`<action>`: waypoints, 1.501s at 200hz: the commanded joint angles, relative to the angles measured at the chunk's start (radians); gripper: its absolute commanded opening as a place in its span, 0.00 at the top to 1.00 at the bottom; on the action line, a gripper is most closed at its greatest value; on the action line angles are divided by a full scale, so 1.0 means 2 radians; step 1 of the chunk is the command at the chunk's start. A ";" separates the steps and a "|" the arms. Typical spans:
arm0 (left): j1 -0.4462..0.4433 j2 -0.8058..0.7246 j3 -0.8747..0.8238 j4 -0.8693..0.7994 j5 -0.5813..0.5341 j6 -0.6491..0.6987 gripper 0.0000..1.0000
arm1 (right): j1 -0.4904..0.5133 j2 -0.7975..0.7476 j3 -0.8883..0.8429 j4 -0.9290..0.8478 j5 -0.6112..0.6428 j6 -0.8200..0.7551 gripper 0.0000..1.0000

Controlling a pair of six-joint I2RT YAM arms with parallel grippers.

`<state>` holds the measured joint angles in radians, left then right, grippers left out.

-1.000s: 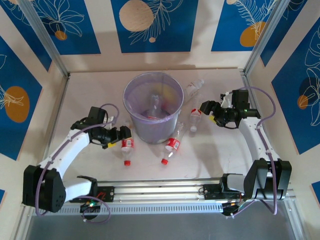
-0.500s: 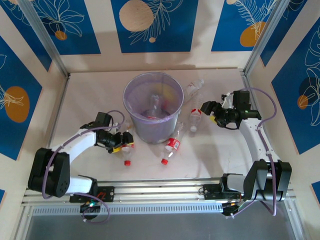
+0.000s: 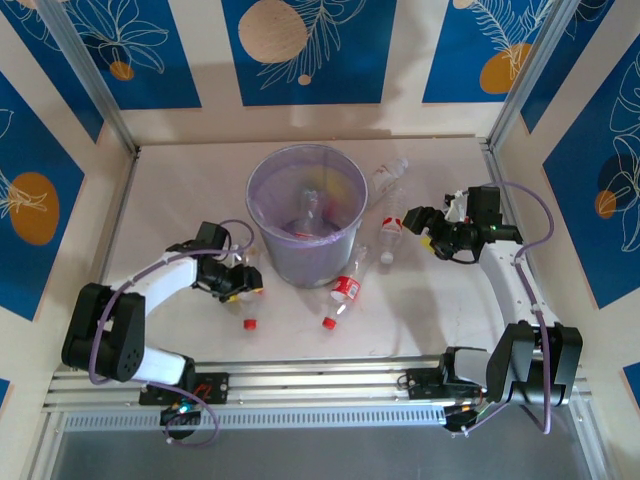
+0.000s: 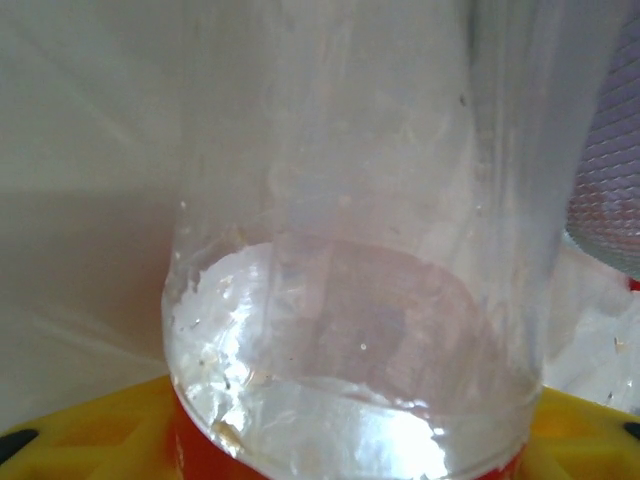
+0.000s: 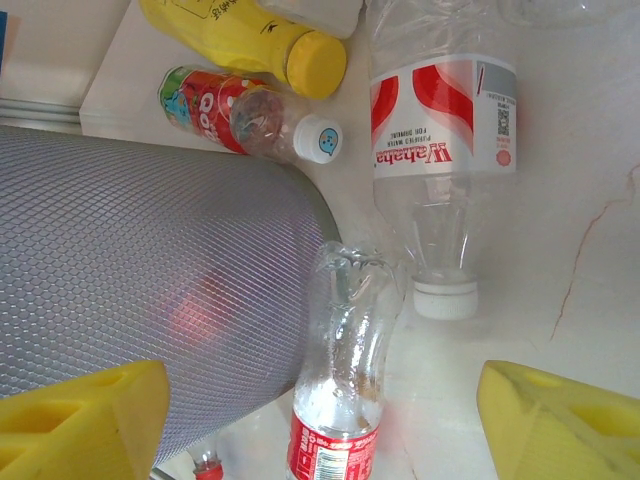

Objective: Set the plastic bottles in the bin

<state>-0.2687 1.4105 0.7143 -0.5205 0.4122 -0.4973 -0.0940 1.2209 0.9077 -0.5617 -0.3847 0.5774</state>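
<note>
Table (image 3: 180, 200), seen from above, carrying the translucent purple bin (image 3: 307, 215). The bin stands just right of the left gripper (image 3: 243, 283) and well left of the right gripper (image 3: 413, 219).

Right gripper: jaws apart, nothing held. Farthest ahead of it lies the yellow bottle (image 5: 250, 30). Nearer, slightly to the right, is the white-capped bottle (image 5: 445, 110) with the red-white label. The green-and-red-labelled bottle (image 5: 225, 100) lies to the left by the bin. Directly ahead is the crumpled clear bottle (image 5: 345, 340), just beside the bin wall.

Left gripper: a small clear bottle (image 4: 350, 300) sits between its yellow fingers (image 4: 100, 440). Whether they have pinched it cannot be told.

Handling (judged): the bottles look empty, light, thin-walled, smooth and easily squashed. Grip across the labelled mid-body, or near the stiffer shoulder, with moderate closure.
</note>
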 commanded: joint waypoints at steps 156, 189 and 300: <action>0.047 -0.008 0.393 -0.270 -0.323 0.211 0.60 | 0.031 -0.020 0.032 0.023 -0.142 0.027 0.21; 0.049 -0.010 0.507 -0.276 -0.292 0.213 0.66 | 0.050 -0.021 0.058 0.021 -0.137 0.029 0.21; -0.146 0.070 0.629 -0.117 -0.128 0.117 0.94 | -0.002 -0.018 0.003 0.058 -0.087 0.062 0.25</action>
<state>-0.5079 1.5097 1.9495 -0.8295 0.1238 -0.2161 -0.0822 1.1870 0.9329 -0.4370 -0.5640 0.7155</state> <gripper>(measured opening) 0.460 0.752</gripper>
